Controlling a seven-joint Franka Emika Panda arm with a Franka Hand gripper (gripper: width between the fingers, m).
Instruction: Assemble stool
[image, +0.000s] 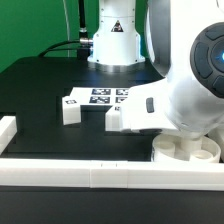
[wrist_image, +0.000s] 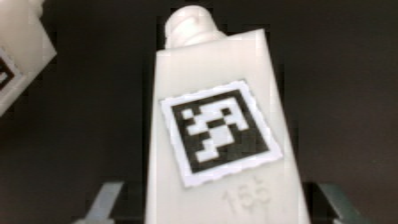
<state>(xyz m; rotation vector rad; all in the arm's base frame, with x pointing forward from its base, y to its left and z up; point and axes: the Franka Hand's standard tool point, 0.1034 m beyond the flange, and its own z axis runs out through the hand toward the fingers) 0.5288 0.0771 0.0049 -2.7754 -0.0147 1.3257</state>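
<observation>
A white stool leg (wrist_image: 214, 110) with a square black-and-white tag fills the wrist view, its knobbed end pointing away from me. My gripper (wrist_image: 224, 205) is shut on it, one grey finger (wrist_image: 111, 200) on each long side. In the exterior view this leg (image: 126, 120) lies on the black table and is hidden by the arm's wrist, which also hides the fingers. A second leg (image: 70, 108) lies toward the exterior view's left. The round white seat (image: 186, 150) sits at the front right, partly covered by the arm.
The marker board (image: 104, 96) lies flat behind the legs, in front of the robot base (image: 112, 40). White bars (image: 90, 175) edge the table at the front and the exterior view's left. Another white tagged piece (wrist_image: 22, 60) shows at the wrist view's edge.
</observation>
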